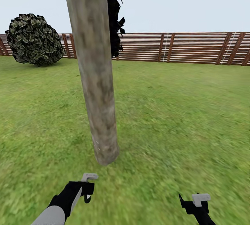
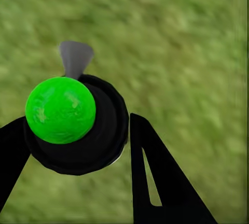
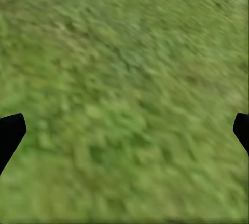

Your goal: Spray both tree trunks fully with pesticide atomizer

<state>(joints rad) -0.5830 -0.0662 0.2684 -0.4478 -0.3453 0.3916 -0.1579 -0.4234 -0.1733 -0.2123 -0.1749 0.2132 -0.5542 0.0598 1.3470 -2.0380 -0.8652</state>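
pesticide atomizer [image 2: 78, 125]: dark body, green cap, grey nozzle, clamped between left gripper [image 1: 86, 186] fingers. tree trunk [image 1: 95, 79]: just ahead of those fingers, a few pale specks visible near its base. right gripper [image 1: 196, 200]: fingers wide apart, empty. advice: aim nozzle at trunk, sweep full height.

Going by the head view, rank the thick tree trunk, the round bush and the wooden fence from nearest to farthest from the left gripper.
1. The tree trunk: its base meets the grass just ahead of the left gripper, slightly to its right.
2. The round bush: far ahead on the left, on the lawn before the fence.
3. The wooden fence: across the back of the garden, behind the bush.
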